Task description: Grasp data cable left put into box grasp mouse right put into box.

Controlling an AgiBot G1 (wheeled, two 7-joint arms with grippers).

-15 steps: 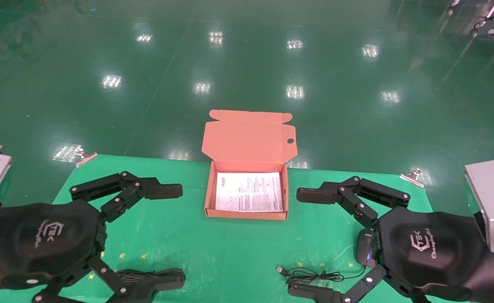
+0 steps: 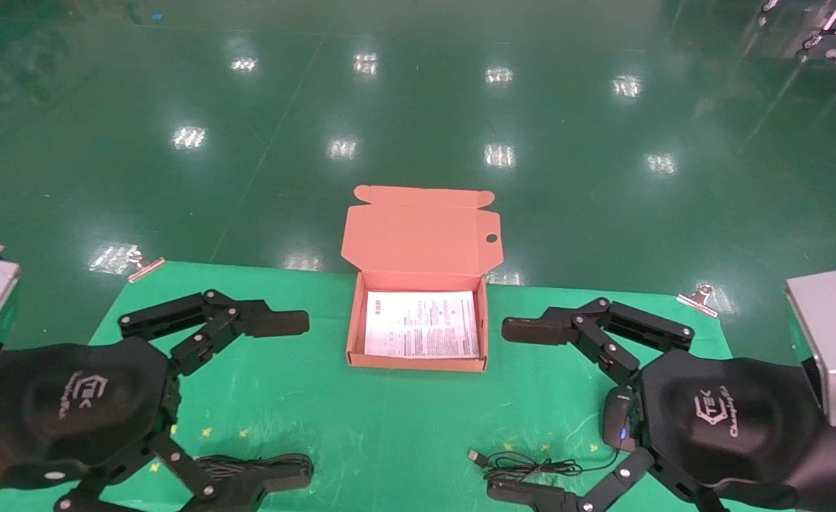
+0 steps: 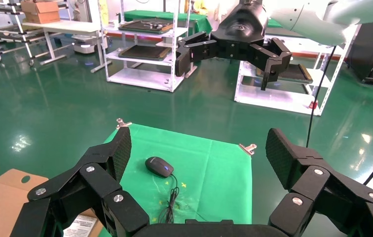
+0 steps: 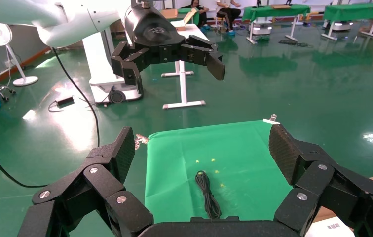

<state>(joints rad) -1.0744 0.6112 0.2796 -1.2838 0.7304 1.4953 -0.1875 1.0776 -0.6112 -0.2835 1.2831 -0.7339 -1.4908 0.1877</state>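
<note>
Orange-salmon box (image 2: 418,359) at the middle of the far edge of the green worktop (image 2: 361,427), lid (image 2: 422,231) hinged back and upright past that edge, tabs along its top and a round hole near one side. White printed sheet (image 2: 423,324) flat on the box floor.

Left gripper (image 2: 286,398) above the left side of the worktop, fingers spread wide, nothing between them. Data cable (image 2: 254,466), a narrow black looped bundle, flat on the cloth near the near-left corner, just beside the lower finger and partly hidden under it from the head view; contact not clear. Seen whole and free in the right wrist view.

Right gripper (image 2: 517,409) above the right side, fingers likewise spread wide and holding nothing. Black mouse (image 2: 617,419) with its small blue light on the cloth near the right edge, partly under the gripper body. Thin cord (image 2: 531,467) bunched toward the near edge, USB plug (image 2: 476,456) lying free on the cloth.

Metal clips (image 2: 699,297) at the far corners of the cloth.
</note>
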